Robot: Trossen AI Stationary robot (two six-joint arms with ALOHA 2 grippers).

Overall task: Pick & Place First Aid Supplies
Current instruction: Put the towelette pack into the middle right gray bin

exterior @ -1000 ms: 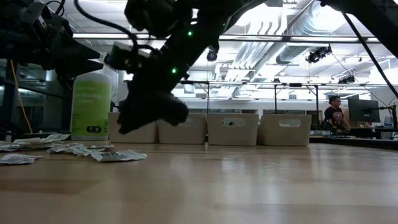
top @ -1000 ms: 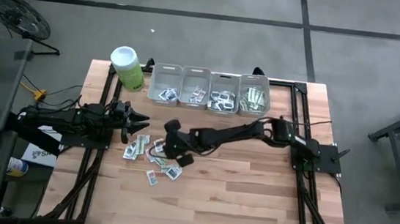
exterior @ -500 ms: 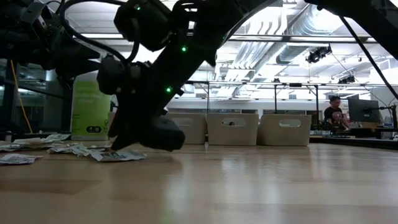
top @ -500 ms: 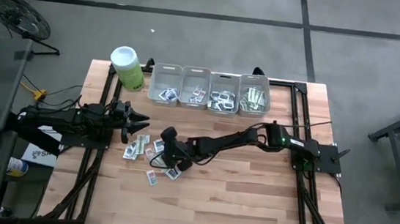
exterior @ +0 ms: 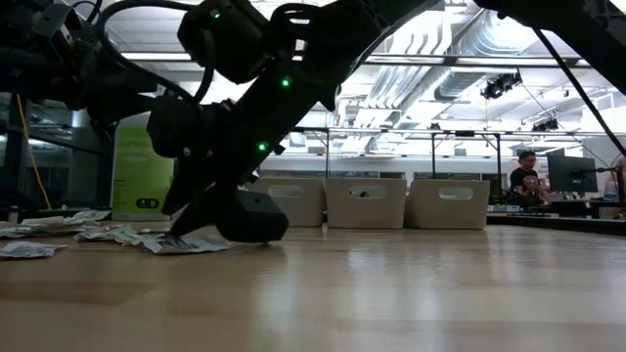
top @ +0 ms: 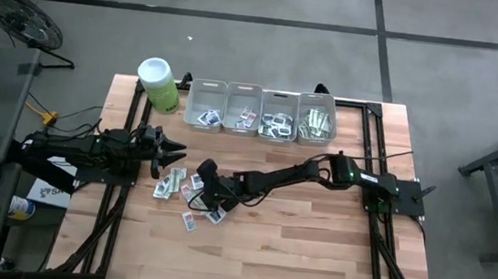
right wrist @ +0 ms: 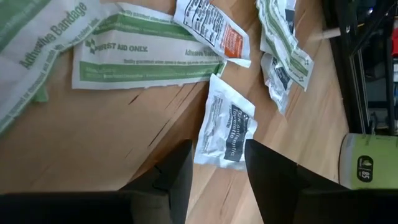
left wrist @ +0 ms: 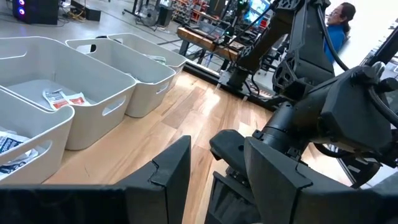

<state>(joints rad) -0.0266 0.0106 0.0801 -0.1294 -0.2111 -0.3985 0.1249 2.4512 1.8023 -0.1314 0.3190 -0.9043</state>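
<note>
The first aid supplies (top: 184,190) lie scattered flat on the wooden table left of centre. In the right wrist view they show as a long green-and-white strip (right wrist: 143,53), a white packet with orange print (right wrist: 214,31) and a white packet with dark print (right wrist: 227,127). My right gripper (right wrist: 216,149) is open and slants down low over the pile (exterior: 191,223). Its two fingers stand on either side of the dark-print packet's near end. I cannot tell whether they touch it. My left gripper (top: 177,155) waits open at the table's left, level and clear of the packets.
A row of grey bins (top: 261,111) stands along the far edge, with packets inside. A lime-green canister with a white lid (top: 158,85) stands left of them. Bare wood lies toward the near edge and the right. A person sits in the room beyond the table (exterior: 526,176).
My right gripper has come down onto the packet pile, shifting slightly toward the table's left, and has rolled about its own axis. It now sits just above the tabletop. The packets lie as before.
</note>
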